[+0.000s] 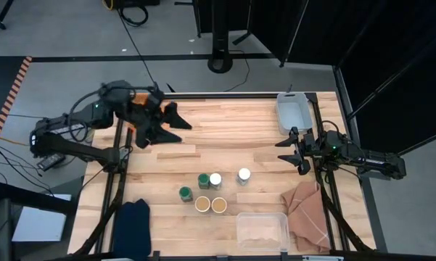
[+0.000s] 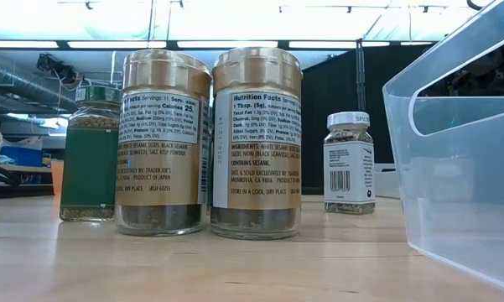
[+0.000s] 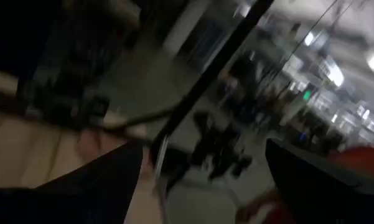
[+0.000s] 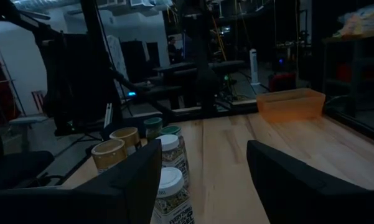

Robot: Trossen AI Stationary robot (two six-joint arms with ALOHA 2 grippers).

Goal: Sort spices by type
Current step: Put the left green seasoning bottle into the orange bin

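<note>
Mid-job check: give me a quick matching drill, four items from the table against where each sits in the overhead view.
Things:
1. tan-lidded jars
2. lone white-lidded jar
3. grey bin
4. dark blue cloth

Places:
A. far right corner
B. near left edge
C. front row of the cluster, side by side
D. apart, right of the cluster

Pairs: 1-C, 2-D, 3-A, 4-B

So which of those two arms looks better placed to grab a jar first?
Probably the right. Its open right gripper sits nearer the jars and faces them; the lone white-lid jar is nearest. The left gripper is moving high above the table's far left part, farther away.
</note>
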